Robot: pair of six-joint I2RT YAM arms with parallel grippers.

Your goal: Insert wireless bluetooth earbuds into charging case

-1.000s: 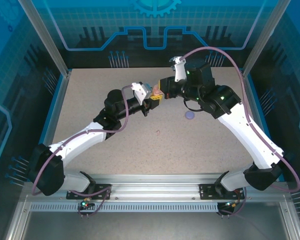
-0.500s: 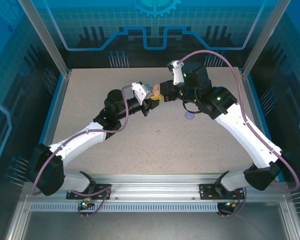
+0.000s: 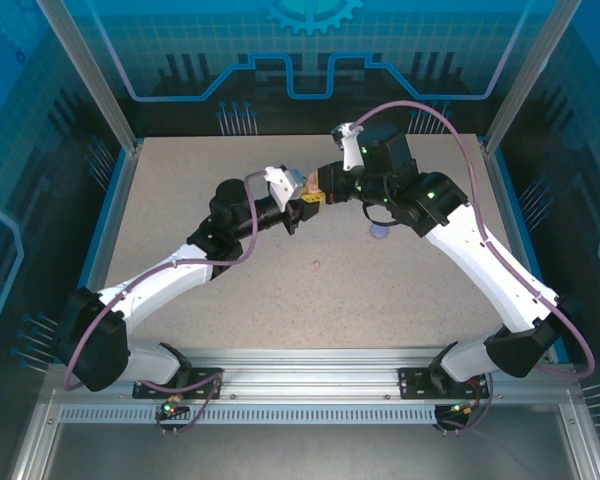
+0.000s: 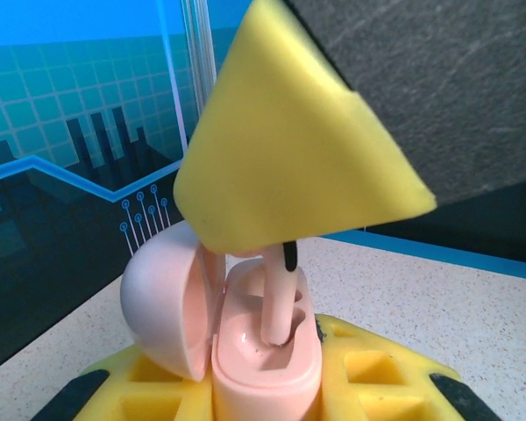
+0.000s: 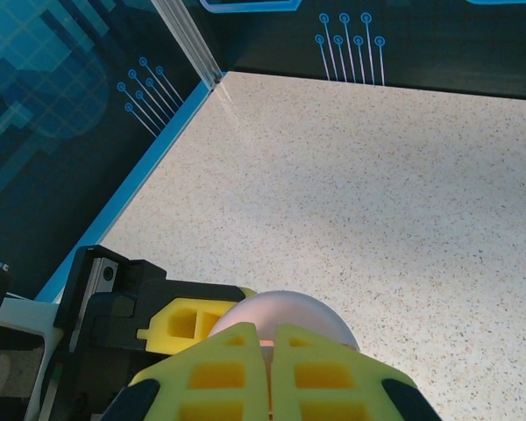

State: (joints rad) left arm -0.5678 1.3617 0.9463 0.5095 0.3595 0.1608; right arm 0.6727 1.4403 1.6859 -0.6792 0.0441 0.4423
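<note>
Item: pale pink clamshell plastic charging case (image 4: 263, 367), lid open, clamped in left end effector (image 3: 302, 207), above speckled tabletop (image 5: 377, 175). Pale pinkish-white stemmed earbud (image 4: 278, 294) pinched by right end effector (image 5: 270, 349), stem tip inside socket. Risk: a tilted stem jams, or the bud slips free and drops.

There is one open pink case (image 4: 263, 368) and two pale earbuds (image 4: 278, 298). One purple disc (image 3: 378, 233) lies apart.
</note>
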